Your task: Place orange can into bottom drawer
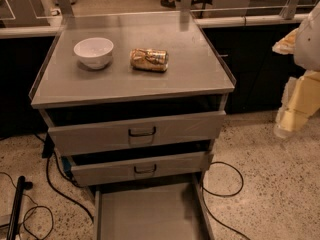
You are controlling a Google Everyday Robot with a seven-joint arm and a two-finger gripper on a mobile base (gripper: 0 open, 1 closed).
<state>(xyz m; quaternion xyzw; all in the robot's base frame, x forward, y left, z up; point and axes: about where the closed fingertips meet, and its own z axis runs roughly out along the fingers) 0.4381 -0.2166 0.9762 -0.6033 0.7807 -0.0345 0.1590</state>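
Your gripper sits at the far right edge of the view, beside the cabinet, level with the cabinet top and above the speckled floor. Grip state: released. It touches nothing on the cabinet. The arm comes in from the upper right and angles down and left, pale yellowish links, gripper end lowest.

The orange can lies on its side on the cabinet top, near the middle, long axis running left-right, well apart from your gripper. A white bowl stands upright just left of it, near but not touching.

The bottom drawer is pulled well out toward the camera, its flat grey floor in view. The top drawer and the middle drawer above it are each slightly ajar, dark handles centred. A black cable loops on the floor right of the cabinet.
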